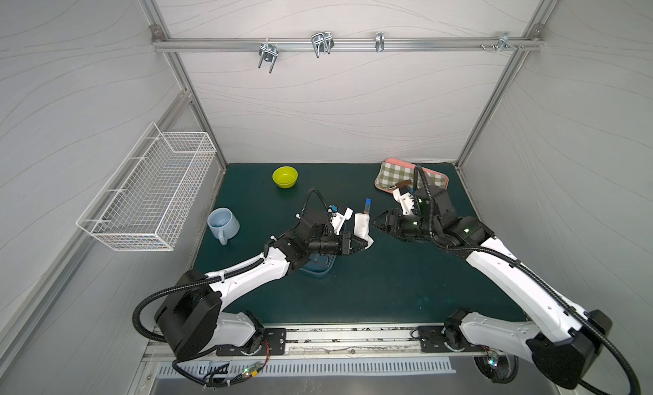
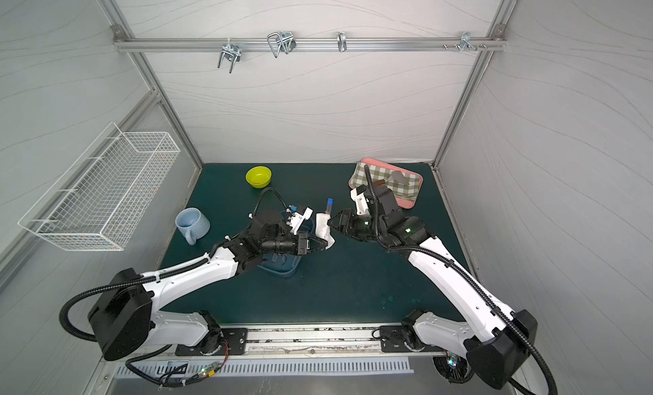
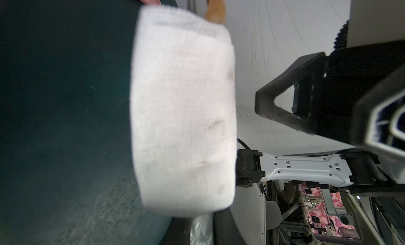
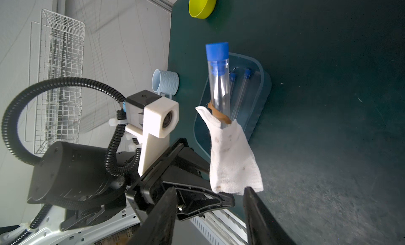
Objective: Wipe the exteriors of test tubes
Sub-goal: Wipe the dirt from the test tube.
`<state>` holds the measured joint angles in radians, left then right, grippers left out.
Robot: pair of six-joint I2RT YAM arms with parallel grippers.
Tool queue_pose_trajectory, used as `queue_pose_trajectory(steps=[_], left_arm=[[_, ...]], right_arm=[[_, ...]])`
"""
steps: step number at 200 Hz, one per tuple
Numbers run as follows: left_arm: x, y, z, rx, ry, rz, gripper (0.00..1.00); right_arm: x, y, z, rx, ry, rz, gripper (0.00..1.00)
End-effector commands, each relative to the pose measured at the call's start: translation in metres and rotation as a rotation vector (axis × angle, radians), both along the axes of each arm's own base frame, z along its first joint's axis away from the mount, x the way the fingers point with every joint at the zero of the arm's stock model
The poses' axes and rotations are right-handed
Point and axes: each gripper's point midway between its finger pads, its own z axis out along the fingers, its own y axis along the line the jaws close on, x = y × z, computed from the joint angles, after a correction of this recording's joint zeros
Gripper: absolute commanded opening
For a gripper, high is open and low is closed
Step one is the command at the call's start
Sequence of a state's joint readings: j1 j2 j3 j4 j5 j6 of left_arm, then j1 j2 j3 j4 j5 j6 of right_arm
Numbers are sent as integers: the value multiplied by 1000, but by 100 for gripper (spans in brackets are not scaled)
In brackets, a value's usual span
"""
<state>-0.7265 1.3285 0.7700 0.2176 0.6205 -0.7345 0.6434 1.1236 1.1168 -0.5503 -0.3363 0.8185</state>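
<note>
One cloth [image 1: 361, 225] tight in left pincer [image 1: 363, 246]

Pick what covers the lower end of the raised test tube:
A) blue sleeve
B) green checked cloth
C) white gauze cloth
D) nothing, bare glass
C: a white gauze cloth is wrapped around the lower end of the test tube, with the left hand pinching the cloth's bottom. The blue cap stands clear above it.
</note>
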Motion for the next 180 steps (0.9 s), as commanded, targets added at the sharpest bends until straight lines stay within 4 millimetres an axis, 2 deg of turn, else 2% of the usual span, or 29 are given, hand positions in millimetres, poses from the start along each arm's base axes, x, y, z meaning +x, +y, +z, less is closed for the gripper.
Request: queue_pose_trajectory(steps=[1,35,57,75,102,138,180], left_arm=[[6,0,25,-32,-69,12,5],[5,0,25,-31,-69,11,5],[6,0,26,-33,-66,11,5],[5,0,27,-34,-69,12,5],[4,1,27,-30,-72,11,5],[2,2,24,-31,-66,9,5],[-1,5,22,-32,-59,11,5]], right_arm=[[4,12,-1,29,-12,27,51],[7,32,-16,33,-5,50,51],[12,42,-28,16,0,53,47],[17,46,-37,12,-4,49,39],[25,50,-44,21,-17,27,21],[39,50,-38,13,-71,1,19],[69,49,-21,39,-122,-18,19]])
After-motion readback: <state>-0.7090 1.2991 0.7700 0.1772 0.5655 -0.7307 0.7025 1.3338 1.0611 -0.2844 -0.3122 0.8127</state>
